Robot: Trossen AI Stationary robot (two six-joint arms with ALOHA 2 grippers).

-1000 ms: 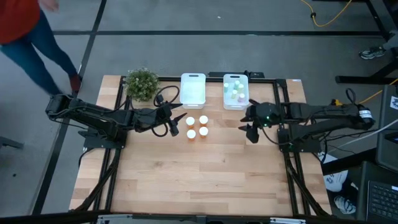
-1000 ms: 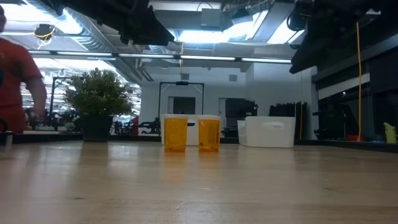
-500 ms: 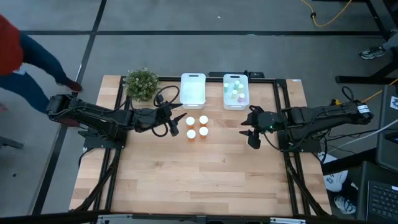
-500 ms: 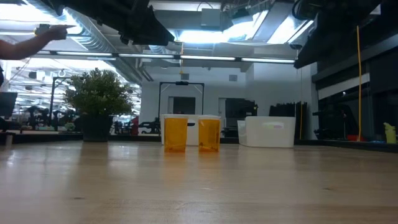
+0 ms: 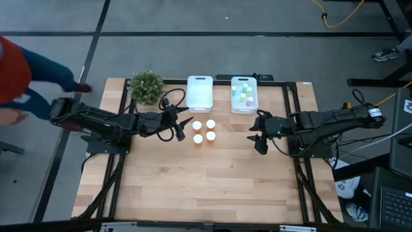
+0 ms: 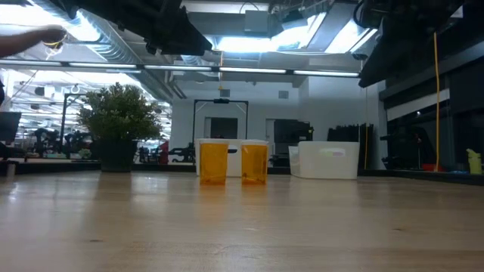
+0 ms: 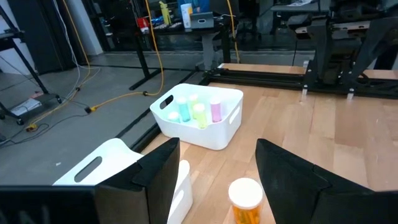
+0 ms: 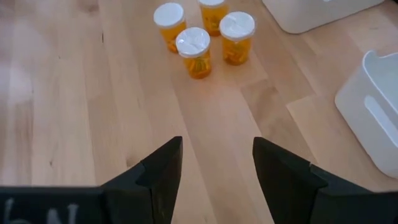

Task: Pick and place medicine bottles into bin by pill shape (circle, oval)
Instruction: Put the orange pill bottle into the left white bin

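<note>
Four orange medicine bottles with white caps (image 5: 204, 131) stand upright in a close cluster on the table's middle far part; they also show in the right wrist view (image 8: 194, 50). Several smaller pale bottles (image 5: 244, 94) stand in the right white bin (image 5: 234, 103). My left gripper (image 5: 182, 131) is open just left of the cluster, with one orange bottle (image 7: 245, 199) straight ahead of its fingers, untouched. My right gripper (image 5: 256, 137) is open and empty to the right of the cluster, pointing at it from a distance (image 8: 217, 168).
An empty white bin (image 5: 199, 92) stands left of the filled one at the far edge. A potted plant (image 5: 147, 87) stands at the far left corner. A person (image 5: 13, 77) is beside the table's left side. Bare wood lies toward the near edge.
My right gripper has shifted a little toward the table's near edge. The person beside the table has moved along its left side. The bottles have stayed where they were.
</note>
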